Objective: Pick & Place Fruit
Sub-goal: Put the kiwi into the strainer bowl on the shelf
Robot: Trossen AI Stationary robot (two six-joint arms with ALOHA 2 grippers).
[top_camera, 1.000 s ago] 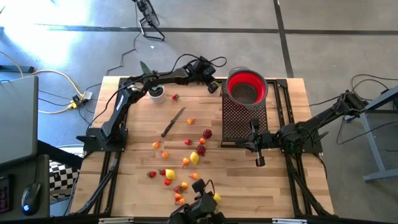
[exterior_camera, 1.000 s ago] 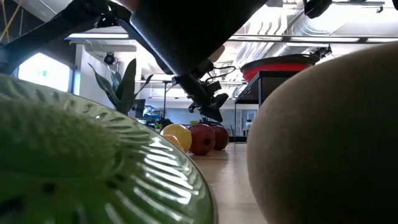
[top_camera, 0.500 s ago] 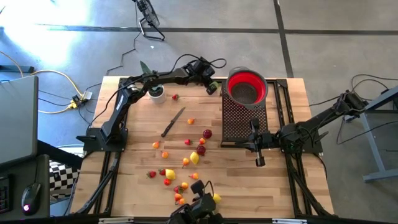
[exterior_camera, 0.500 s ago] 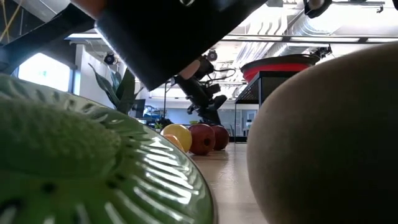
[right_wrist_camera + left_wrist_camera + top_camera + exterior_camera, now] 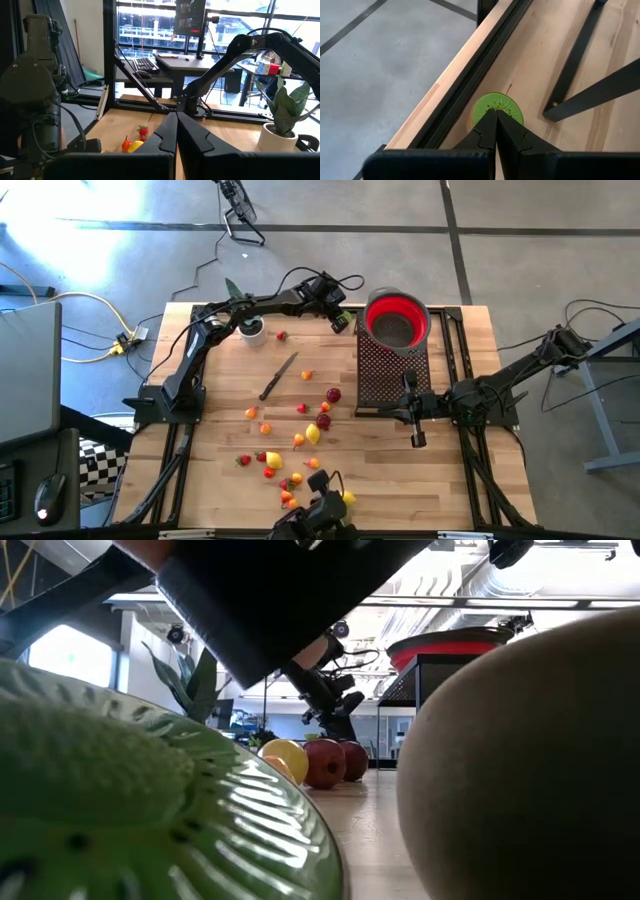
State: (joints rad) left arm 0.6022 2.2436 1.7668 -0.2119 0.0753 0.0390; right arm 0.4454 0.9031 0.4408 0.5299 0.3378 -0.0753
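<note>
Several small toy fruits (image 5: 300, 420), red, orange and yellow, lie scattered on the middle and near part of the wooden table. A green kiwi half (image 5: 508, 105) lies cut face up by the table's far edge. My left gripper (image 5: 339, 321) reaches to that edge, left of the red bowl (image 5: 397, 320). It is shut, and its tips (image 5: 495, 113) point down over the kiwi. My right gripper (image 5: 417, 437) is shut and empty at the table's right, just off the near end of the black stand (image 5: 392, 375). My left gripper's shut fingertips (image 5: 490, 120) stand over the kiwi half's cut face (image 5: 503, 103), slanting down from above. I cannot tell whether they touch it. The kiwi half lies flat on the table.
The red bowl sits on top of the black perforated stand at the far right. A potted plant (image 5: 250, 326) stands at the far left. A knife (image 5: 278, 375) lies left of centre. In the low view, a green slice (image 5: 120, 800) and a tan object (image 5: 530, 770) fill the foreground.
My left gripper has tipped a little more steeply downward near the table's far edge. The third arm, at the table's near edge, has also moved.
</note>
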